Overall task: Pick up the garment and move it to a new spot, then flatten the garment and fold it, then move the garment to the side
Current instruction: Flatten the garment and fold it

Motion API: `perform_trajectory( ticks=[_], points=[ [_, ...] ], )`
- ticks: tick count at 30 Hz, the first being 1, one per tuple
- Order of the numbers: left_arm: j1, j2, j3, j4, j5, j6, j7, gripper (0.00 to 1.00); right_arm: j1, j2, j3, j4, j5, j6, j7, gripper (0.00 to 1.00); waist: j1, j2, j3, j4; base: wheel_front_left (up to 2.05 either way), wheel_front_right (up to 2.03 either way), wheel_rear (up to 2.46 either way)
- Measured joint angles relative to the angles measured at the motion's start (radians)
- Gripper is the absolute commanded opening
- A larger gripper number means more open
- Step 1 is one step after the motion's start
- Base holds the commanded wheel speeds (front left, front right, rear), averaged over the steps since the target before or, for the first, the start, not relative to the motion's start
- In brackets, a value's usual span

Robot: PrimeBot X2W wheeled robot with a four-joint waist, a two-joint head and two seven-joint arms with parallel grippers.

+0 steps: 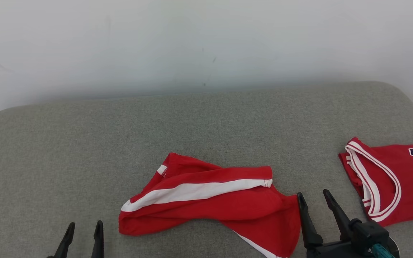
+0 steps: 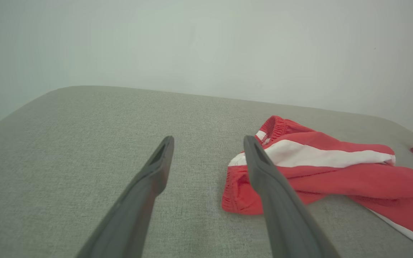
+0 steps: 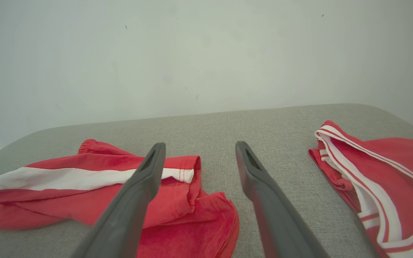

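Crumpled red shorts with a white side stripe (image 1: 206, 208) lie bunched near the front middle of the grey woven-fabric cushion (image 1: 84, 143), which runs back to a plain white wall (image 1: 192, 43). At the far left, the left gripper (image 1: 85, 229) is over bare cushion. Its two dark fingers are spread wide with nothing between them, well clear of the shorts' left edge. Moving right, the shorts lie in loose folds. The gathered waistband (image 2: 274, 126) sits at the far left corner, the white stripe runs across the top fold, and one leg trails toward the front right. Just beside that right edge is the right gripper (image 1: 314, 195), jaws equally wide and empty, with its fingertips in the gap between the two garments. Farthest right, a folded red jersey with white trim and dark lettering (image 1: 403, 157) lies flat, apart from the shorts and cut off by the head view's right edge.
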Motion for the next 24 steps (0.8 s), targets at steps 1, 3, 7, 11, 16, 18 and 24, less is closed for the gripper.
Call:
perform_trajectory(
  ticks=[1,3,7,11,16,18,24],
  points=[
    [-0.005,0.007,-0.015,0.003,-0.004,0.000,0.000,1.00,0.000,0.000,0.000,-0.001,0.000,0.000,0.000,1.00,0.0000,0.0000,0.001,0.000,0.00,0.00,0.00],
    [-0.023,0.030,-0.055,0.013,-0.012,0.000,0.000,1.00,0.000,0.000,0.000,-0.003,0.000,0.000,0.001,1.00,0.0000,0.0000,0.003,0.002,0.00,0.00,0.00],
    [-0.103,0.102,-0.175,0.081,-0.067,-0.002,0.000,1.00,-0.002,0.000,0.002,-0.004,0.000,0.000,0.002,1.00,0.0000,0.0000,0.012,0.005,0.00,0.00,0.00],
    [-0.221,0.174,-0.311,0.162,-0.160,-0.002,0.056,1.00,-0.017,0.000,0.009,-0.004,0.000,0.000,0.002,1.00,0.0001,0.0000,0.028,0.005,0.00,0.00,0.00],
    [-0.354,0.241,-0.405,0.222,-0.279,-0.002,0.140,1.00,-0.043,0.000,0.024,-0.003,-0.005,0.000,0.010,1.00,0.0002,0.0000,0.052,-0.004,0.00,0.00,0.00],
    [-0.390,0.271,-0.458,0.237,-0.318,-0.002,0.174,1.00,-0.063,0.000,0.031,-0.004,-0.010,0.000,0.010,1.00,0.0003,0.0001,0.063,-0.010,0.00,0.00,0.00],
    [-0.449,0.347,-0.624,0.252,-0.419,-0.002,0.227,1.00,-0.085,0.000,0.044,0.002,-0.010,0.000,0.004,1.00,0.0002,0.0001,0.086,-0.027,0.00,0.00,0.00]
  ],
)
